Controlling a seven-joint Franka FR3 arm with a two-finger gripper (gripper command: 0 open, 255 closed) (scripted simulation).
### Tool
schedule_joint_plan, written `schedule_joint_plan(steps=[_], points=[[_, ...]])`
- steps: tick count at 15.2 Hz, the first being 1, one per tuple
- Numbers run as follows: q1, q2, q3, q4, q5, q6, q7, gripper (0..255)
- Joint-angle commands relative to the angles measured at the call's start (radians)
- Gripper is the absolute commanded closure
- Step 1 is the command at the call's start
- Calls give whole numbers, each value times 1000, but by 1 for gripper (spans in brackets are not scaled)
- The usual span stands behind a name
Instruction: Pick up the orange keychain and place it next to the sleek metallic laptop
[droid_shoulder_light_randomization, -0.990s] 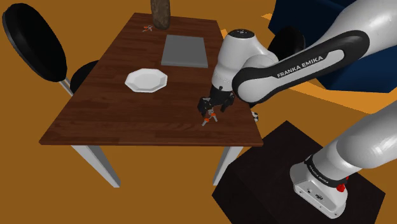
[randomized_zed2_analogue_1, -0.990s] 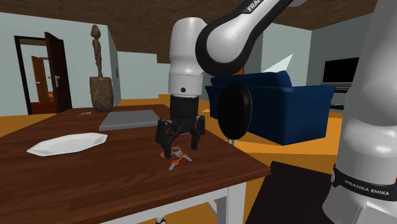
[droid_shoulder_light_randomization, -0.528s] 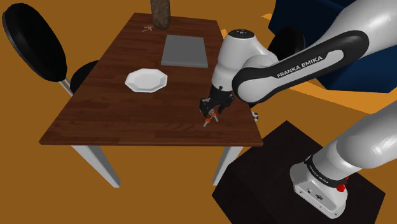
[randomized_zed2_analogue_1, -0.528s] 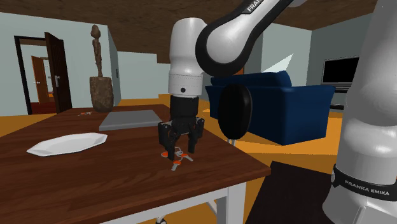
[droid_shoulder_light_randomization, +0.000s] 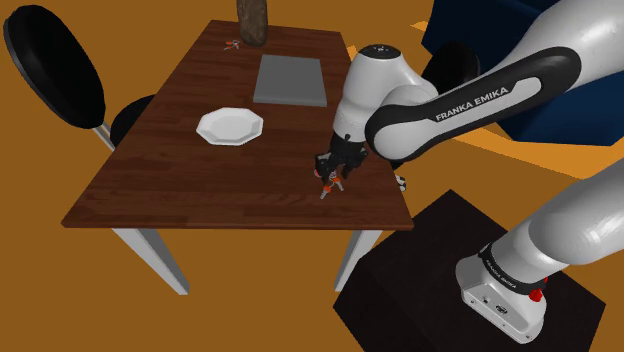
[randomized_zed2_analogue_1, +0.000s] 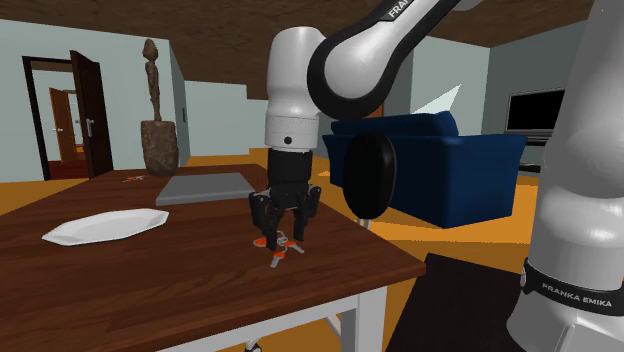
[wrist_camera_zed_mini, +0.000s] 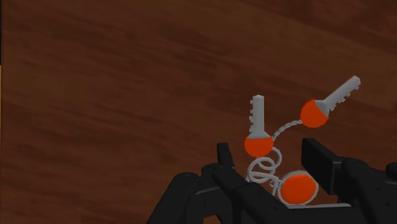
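The pincer (wrist_camera_zed_mini: 267, 151) is down at the table (droid_shoulder_light_randomization: 180, 175) and open. Its two fingers (wrist_camera_zed_mini: 224, 159) stand apart around the wire ring and round orange tag of the keychain (wrist_camera_zed_mini: 299, 188), not yet clamped on it. The keychain lies flat near the table's edge, low in the middle of the shoulder view, well apart from the grey laptop (droid_shoulder_light_randomization: 290, 79) higher up. The risk, I judge, is a thin grip. The fingers may catch just the loose ring or push the tag aside, while the two keys fan out beyond them. Lifted so, the bunch could swing, slip free or drop short of the laptop.
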Motion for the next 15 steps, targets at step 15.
schedule_joint_plan(steps=[15], points=[[25, -131, -40, 87, 82, -206, -66, 255]])
